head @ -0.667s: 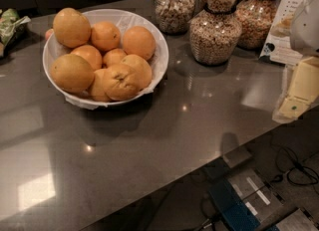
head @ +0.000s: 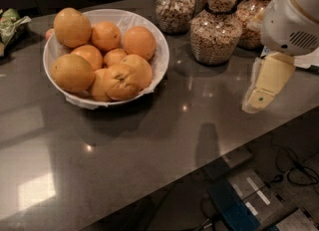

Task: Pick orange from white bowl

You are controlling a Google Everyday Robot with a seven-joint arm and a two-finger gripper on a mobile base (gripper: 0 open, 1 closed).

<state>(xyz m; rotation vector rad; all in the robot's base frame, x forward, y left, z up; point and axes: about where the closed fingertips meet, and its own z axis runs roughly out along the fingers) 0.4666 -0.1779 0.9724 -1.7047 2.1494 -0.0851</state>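
Observation:
The white bowl (head: pixel 158 60) sits at the back left of the dark grey counter, lined with thin crinkled white paper. It is heaped with several oranges (head: pixel 139 42); one dimpled orange (head: pixel 119 82) lies at the front. My gripper (head: pixel 262 91), cream-coloured under a white wrist housing (head: pixel 291 18), hangs above the counter's right side. It is well to the right of the bowl and holds nothing that I can see.
Several glass jars of nuts (head: pixel 215 32) stand at the back right, between the bowl and my arm. A green packet (head: pixel 11 26) lies at the far left edge. The counter's front edge (head: pixel 209 165) runs diagonally, with cables and equipment on the floor below.
My gripper and wrist have moved left, further in over the counter toward the bowl. The bowl and oranges have not moved.

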